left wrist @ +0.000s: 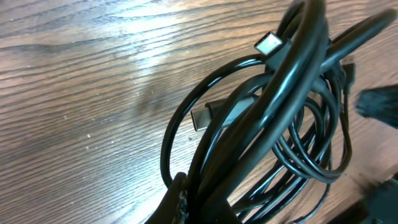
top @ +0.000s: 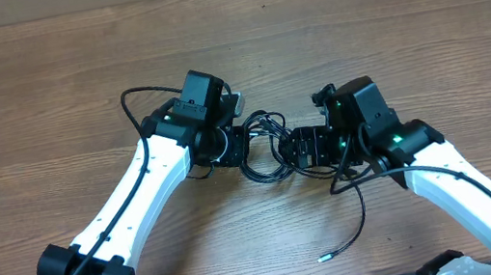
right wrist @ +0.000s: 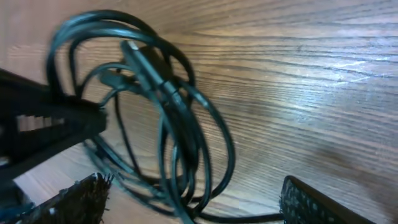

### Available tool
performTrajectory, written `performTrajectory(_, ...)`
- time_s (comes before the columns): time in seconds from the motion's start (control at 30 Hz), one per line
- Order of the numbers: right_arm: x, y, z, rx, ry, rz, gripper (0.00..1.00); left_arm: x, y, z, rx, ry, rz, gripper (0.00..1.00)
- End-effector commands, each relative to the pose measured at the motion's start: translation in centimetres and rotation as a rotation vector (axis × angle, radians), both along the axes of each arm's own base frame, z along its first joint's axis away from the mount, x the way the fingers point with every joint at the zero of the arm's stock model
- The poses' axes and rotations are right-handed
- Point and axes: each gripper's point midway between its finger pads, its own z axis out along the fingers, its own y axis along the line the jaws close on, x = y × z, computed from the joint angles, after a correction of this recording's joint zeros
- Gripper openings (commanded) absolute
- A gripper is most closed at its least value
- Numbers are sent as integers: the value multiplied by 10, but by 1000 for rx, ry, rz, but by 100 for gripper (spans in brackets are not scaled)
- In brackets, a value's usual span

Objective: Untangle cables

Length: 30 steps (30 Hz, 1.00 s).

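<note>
The cables (top: 266, 146) hang bunched in overlapping black loops above the wooden table, between my two grippers. My left gripper (top: 239, 145) is shut on the left side of the bunch. In the left wrist view several strands of the cables (left wrist: 273, 124) run out from beside one finger (left wrist: 177, 198), and a silvery plug (left wrist: 268, 43) and a second plug (left wrist: 202, 116) show. My right gripper (right wrist: 193, 198) stands open, its fingers (right wrist: 311, 202) straddling the lower loops of the cables (right wrist: 186, 137). One loose tail with a silvery tip (top: 322, 258) trails toward the front edge.
The left gripper's dark body (right wrist: 43, 124) sits close at the left in the right wrist view. Thicker black arm cables (top: 128, 101) loop beside the left arm. Bare wood table (top: 404, 26) surrounds the bunch.
</note>
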Motion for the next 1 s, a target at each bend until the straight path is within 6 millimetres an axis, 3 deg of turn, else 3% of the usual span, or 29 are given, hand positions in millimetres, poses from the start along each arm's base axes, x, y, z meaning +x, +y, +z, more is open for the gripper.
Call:
performTrajectory(0.0, 12, -1, -3, -36, -27, -5, 84, 2, -14, 28, -89, -58, -68, 4)
performTrajectory(0.17, 19, -1, -12, -43, -9, -44, 79, 0, -19, 30, -118, -47, -80, 4)
performTrajectory(0.4, 40, -49, -24, -191, 13, -409, 77, -4, -22, 32, -140, -48, -120, 4)
performTrajectory(0.67, 42, -68, -27, -225, 36, -575, 78, 3, -11, 36, -182, -34, -85, 4)
performTrajectory(0.8, 39, -61, -28, -196, 61, -552, 90, 9, -14, 51, -302, -36, -88, 4)
performTrajectory(0.97, 32, -33, -23, -130, 50, -336, 98, 18, -7, 54, -321, -54, -67, 4)
